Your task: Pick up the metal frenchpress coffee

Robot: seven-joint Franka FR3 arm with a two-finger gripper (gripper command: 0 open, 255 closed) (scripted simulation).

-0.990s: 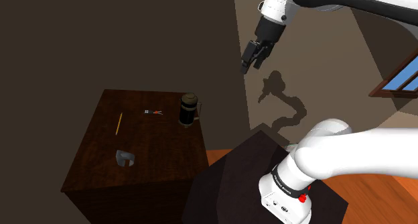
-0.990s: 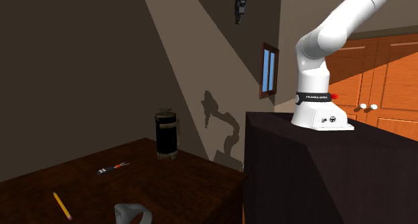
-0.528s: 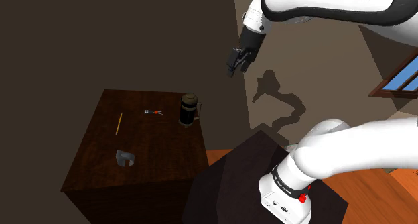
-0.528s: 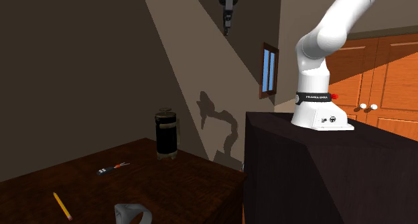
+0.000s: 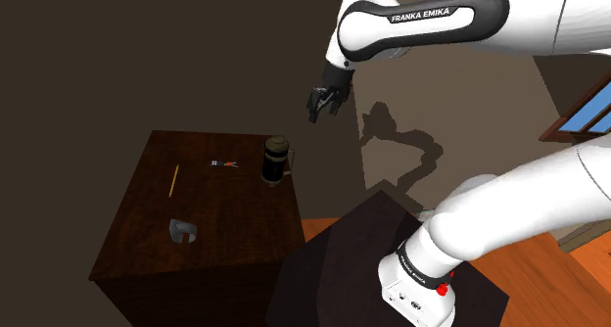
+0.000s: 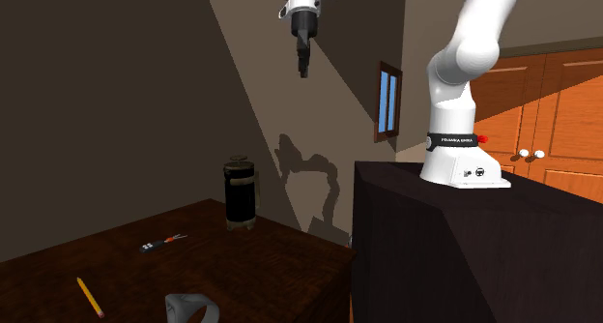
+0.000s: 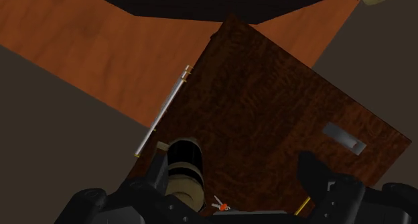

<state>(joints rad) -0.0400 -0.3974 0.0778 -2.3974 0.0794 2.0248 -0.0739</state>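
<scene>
The french press point(image 5: 276, 161) is a dark cylinder with brassy bands, a lid and a side handle. It stands upright at the far corner of the dark wooden table point(image 5: 220, 225). In the second exterior view the press point(image 6: 241, 193) rises near the table's back edge. My gripper point(image 5: 318, 105) hangs in the air well above the press and slightly to its right in the shoulder view, pointing down. It also appears high above the press point(image 6: 303, 65). From the wrist, the gripper point(image 7: 234, 172) is open, with the press's top point(image 7: 182, 163) next to one finger point(image 7: 157, 169), far below.
On the table lie a yellow pencil point(image 5: 173, 180), a small red-tipped tool point(image 5: 225, 163) and a grey curved object point(image 5: 182, 231). A thin silver bar point(image 7: 161, 113) runs along one table edge. The dark stand point(image 5: 333, 266) sits right of the table.
The arm has swung toward the shoulder view's left and come lower, bringing the gripper closer above the french press. Nothing on the table has moved.
</scene>
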